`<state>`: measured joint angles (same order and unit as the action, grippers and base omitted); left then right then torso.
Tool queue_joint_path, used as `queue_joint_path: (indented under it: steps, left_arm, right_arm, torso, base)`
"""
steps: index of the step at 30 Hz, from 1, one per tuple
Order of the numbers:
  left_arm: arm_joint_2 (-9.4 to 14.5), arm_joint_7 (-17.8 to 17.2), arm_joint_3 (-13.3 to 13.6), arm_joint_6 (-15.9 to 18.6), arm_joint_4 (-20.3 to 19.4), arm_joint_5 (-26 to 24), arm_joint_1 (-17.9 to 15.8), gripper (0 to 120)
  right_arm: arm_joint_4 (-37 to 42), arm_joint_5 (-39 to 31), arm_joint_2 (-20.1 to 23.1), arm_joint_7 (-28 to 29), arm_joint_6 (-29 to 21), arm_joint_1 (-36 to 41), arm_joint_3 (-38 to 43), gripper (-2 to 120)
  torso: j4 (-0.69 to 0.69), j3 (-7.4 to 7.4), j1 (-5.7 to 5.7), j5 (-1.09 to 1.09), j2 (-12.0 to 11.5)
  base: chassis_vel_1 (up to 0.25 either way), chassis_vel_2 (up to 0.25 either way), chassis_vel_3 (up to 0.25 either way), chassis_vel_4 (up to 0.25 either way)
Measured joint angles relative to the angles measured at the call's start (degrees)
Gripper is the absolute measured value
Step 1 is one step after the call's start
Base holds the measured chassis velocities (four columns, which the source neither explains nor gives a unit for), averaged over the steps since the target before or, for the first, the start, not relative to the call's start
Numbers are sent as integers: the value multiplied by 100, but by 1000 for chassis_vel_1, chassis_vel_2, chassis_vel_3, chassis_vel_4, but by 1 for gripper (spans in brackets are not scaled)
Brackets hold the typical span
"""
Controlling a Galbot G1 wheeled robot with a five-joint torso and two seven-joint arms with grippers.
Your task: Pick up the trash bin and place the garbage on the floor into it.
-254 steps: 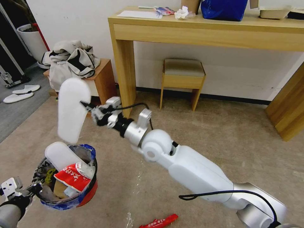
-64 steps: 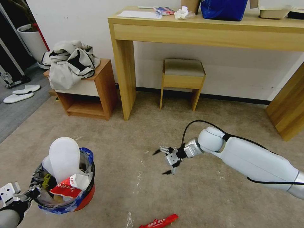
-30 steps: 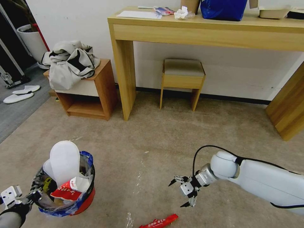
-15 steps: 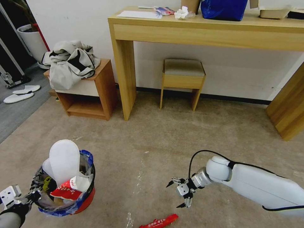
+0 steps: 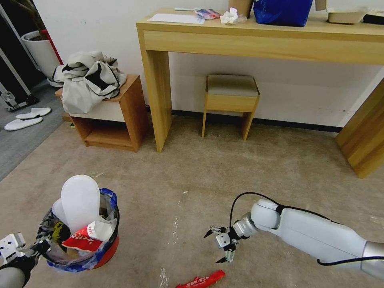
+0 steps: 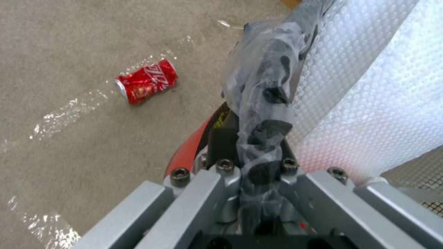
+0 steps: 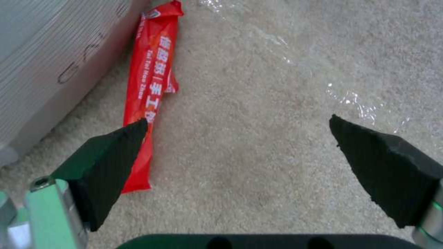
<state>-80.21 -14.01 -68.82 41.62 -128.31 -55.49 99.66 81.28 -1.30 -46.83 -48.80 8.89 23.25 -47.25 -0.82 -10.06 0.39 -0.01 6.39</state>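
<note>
Looking across the room in the head view, we see a beige carpeted floor (image 5: pixel 240 172) crossed by shiny tape lines, running up to a white wall. A long wooden surface (image 5: pixel 256 36) stands against that wall, carrying a sheet of paper, a crumpled tissue and a blue bag, with a small stool (image 5: pixel 231 100) tucked beneath it. Beside the surface's leg sits a low wooden side cabinet (image 5: pixel 116 116) heaped with grey and white clothes (image 5: pixel 89 78). Past the carpet's far left edge, on grey flooring, lie a pair of white slippers (image 5: pixel 25 118), and a white tub stands behind them.

Near the carpet's near left corner, our left tool (image 5: pixel 24 252) is clenched on the bag-covered rim of the red trash bin (image 5: pixel 105 252); the left wrist view shows its fingers (image 6: pixel 221 152) pinching the rim and the clear plastic liner. The bin is stuffed: two white slippers (image 5: pixel 80 202) stand upright out of it, with a red wrapper beside them. A red can (image 6: pixel 146 81) lies on its side on the carpet, well apart from the bin.

Our right tool (image 5: pixel 218 245) hangs low over the carpet towards the near edge, jaws spread wide and holding nothing. A long red wrapper (image 5: pixel 201 279) lies flat on the carpet just on the near side of it, close to us. In the right wrist view the wrapper (image 7: pixel 150 90) sits under one fingertip (image 7: pixel 108 159), off to that side and not centred in the gap.
</note>
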Motion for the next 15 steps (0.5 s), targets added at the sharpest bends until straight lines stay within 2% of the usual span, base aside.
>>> queue_joint_path:
  steps: [2,15]
  left_arm:
    - [34,-5,0,6,48,-4,-23,0]
    - [60,-15,-1,14,92,-16,-46,0]
  right_arm:
    - [-106,-56,-110,23,47,65,-36,100]
    - [-40,-245,-154,273,-9,88,-199,100]
  torso:
    - [0,0,0,1,0]
    - [0,0,0,1,0]
  base:
    - [0,0,0,0]
    - [0,0,0,0]
